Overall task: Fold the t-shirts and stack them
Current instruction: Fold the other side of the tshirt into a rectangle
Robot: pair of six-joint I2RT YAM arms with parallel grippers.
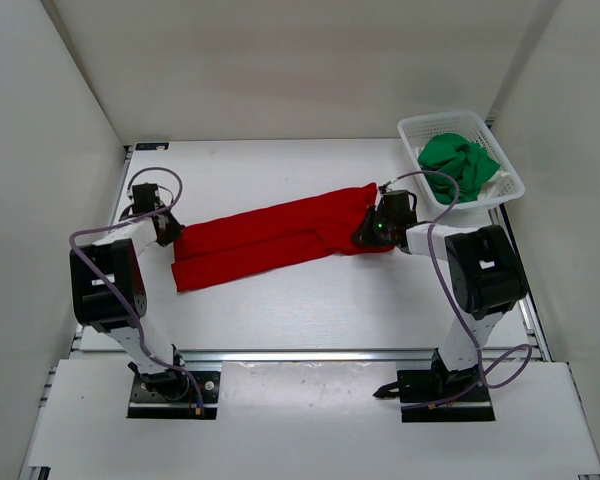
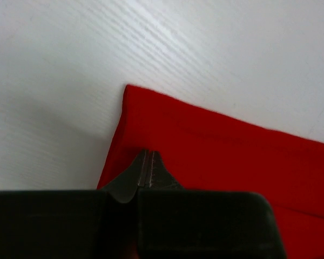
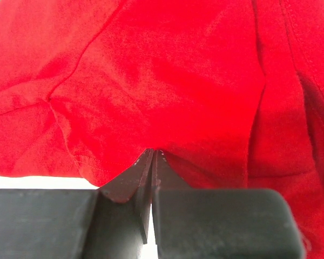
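The left gripper (image 2: 147,164) is just above the left end of the red t-shirt (image 1: 270,240), with its fingers shut and empty. The right gripper (image 3: 153,161) is pinching the right end. The shirt is lying long and thin across the middle of the bench (image 1: 280,320). The green t-shirt (image 1: 458,163) is sitting in the basket (image 1: 412,128) at the far right corner.

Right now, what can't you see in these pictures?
- Top view: whatever lies under the green shirt in the basket; the shirt covers it.
- Top view: the red shirt's end nearest the basket; the right gripper sits over it.
- Right wrist view: how much cloth is pinched; the shut fingers hide it.
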